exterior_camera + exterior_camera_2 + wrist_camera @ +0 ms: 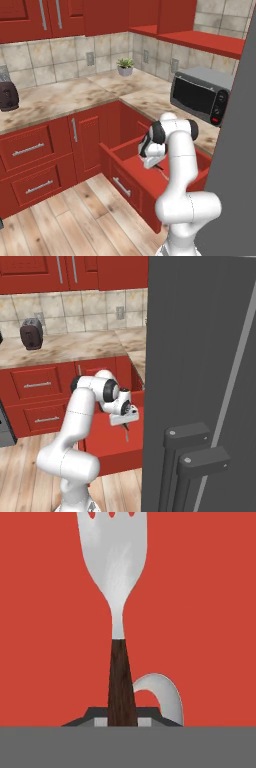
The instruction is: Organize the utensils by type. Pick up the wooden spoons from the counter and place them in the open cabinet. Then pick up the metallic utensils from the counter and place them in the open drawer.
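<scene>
One long beige stone-look surface [75, 97] with brown swirls runs along the wall and turns a corner, sitting on top of red cupboards. On the surface a grey and black microwave [200, 95] sits close to the corner, a small green plant in a grey pot [125, 66] stands in the corner, left of the microwave, and a dark brown toaster [7, 95] stands far from the microwave on the other stretch. Red wall cupboards [45, 17] with grey bar handles hang above the surface. The floor [65, 225] is pale wood planks.

Below the surface, near the microwave, the wide deep red drawer [125, 185] with a silver bar handle is pulled out. The white robot arm bends down over it, and its fingers [125, 428] hang low inside the drawer.

The fingers are closed around the dark brown handle of a silver fork [117, 587], holding it. The fork's shiny head points away from the hand, over the plain red inside of the drawer. A small shiny all-silver spoon [162, 694] lies on the drawer's red bottom, just beside the fork handle. A tall dark grey panel [200, 381] stands close to the drawer, on the microwave's side.
</scene>
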Tool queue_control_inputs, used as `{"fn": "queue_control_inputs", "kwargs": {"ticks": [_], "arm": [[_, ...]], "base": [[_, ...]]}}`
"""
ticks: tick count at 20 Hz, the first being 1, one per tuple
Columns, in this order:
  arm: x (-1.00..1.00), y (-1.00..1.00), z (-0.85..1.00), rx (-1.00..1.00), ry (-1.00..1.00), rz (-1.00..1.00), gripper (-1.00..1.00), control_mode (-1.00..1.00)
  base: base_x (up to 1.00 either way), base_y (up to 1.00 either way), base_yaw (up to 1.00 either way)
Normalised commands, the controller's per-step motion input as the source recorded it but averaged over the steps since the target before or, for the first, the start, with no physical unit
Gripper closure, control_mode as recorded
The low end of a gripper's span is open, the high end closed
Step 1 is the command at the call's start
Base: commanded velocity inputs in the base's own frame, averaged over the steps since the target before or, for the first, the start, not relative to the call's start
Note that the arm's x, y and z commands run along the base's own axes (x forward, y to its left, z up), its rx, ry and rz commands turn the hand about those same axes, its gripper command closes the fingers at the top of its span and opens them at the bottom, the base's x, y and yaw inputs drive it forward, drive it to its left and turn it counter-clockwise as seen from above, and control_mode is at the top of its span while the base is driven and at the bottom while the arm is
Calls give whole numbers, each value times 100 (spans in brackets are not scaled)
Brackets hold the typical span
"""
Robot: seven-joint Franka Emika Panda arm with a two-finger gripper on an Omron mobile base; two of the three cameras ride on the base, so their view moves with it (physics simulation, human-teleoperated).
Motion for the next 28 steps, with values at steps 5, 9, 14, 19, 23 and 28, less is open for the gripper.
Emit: {"fn": "queue_control_inputs", "kwargs": {"ticks": [5,9,14,19,23,28], "arm": [[0,0,2,0,-8,0,-100,-100],[0,0,44,0,-9,1,-100,-100],[0,0,72,0,-10,0,-100,-100],[-7,1,87,0,-14,0,-100,-100],[-15,4,91,0,-16,0,-100,-100],[-23,10,88,0,-12,0,-100,-100]], "base": [[0,0,0],[0,0,0],[0,0,0],[0,0,0],[0,0,0],[0,0,0]]}}
